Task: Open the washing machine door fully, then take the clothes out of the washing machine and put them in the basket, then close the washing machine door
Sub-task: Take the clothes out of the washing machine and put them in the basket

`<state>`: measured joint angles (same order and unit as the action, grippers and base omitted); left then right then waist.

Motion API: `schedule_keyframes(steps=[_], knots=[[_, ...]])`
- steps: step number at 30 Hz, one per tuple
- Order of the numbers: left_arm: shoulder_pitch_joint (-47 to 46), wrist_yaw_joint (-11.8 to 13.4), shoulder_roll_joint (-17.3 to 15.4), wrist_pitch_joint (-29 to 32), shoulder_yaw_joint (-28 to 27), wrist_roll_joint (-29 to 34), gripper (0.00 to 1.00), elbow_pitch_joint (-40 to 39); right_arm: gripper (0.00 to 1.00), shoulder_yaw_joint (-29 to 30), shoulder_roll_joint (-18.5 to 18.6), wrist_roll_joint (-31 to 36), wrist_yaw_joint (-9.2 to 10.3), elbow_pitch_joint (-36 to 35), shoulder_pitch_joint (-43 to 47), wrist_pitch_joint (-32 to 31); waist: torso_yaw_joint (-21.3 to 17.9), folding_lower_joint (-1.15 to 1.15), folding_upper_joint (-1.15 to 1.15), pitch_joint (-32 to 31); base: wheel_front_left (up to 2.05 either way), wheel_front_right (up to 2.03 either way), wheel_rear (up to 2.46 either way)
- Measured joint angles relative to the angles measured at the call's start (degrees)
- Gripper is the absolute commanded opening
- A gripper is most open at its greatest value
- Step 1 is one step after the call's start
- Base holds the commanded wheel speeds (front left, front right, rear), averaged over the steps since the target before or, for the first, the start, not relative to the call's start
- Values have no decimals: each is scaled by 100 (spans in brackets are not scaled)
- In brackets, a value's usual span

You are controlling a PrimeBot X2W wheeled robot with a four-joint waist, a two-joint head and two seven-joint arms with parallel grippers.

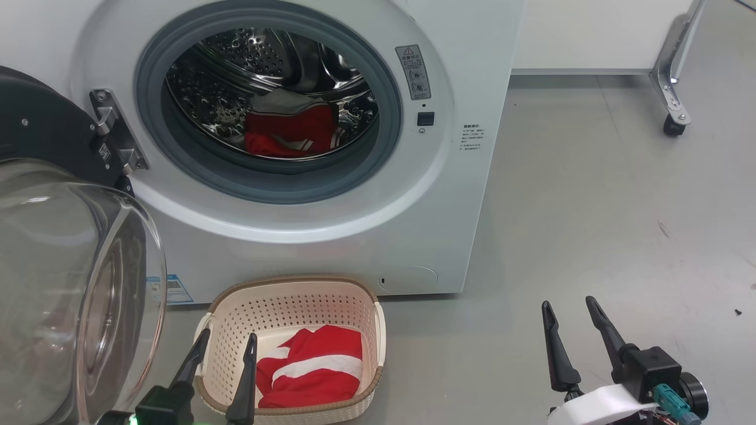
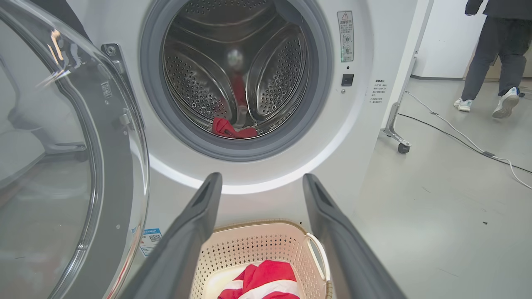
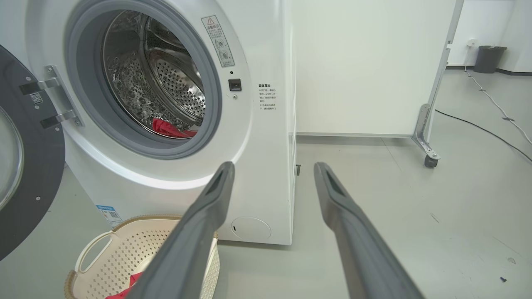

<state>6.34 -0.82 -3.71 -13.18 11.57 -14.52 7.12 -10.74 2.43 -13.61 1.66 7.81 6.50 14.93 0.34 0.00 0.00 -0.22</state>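
The left claw point(image 1: 230, 334) is held wide open and empty over the basket point(image 1: 295, 281). The right claw point(image 1: 567, 302) is likewise spread, nothing gripped. One red striped garment point(image 1: 316, 366) is laid in the basket. Another garment point(image 1: 289, 131) is seen inside the washing machine point(image 1: 460, 59), whose door point(image 1: 77, 283) is swung open.

The basket point(image 2: 249, 249) (striped clothes point(image 2: 268, 280) inside) is framed at 6 o'clock by the spread left gripper point(image 2: 262, 180); the washing machine door point(image 2: 118, 195) is swung open at 9 o'clock.
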Motion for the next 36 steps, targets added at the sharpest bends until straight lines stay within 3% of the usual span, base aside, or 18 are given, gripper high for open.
schedule_keyframes(steps=[22, 36], knots=[[-75, -3, -55, 479, 189, 58, 100, -354, 100, -147, -2, 230, -5, -389, -58, 0, -38, 0, 0, 619, 0, 0, 0], [-1443, -155, -75, 1096, 82, -75, 100, 168, 100, -372, 4, 155, -1, -702, -617, 0, -398, 0, 0, 1632, 0, 0, 0]])
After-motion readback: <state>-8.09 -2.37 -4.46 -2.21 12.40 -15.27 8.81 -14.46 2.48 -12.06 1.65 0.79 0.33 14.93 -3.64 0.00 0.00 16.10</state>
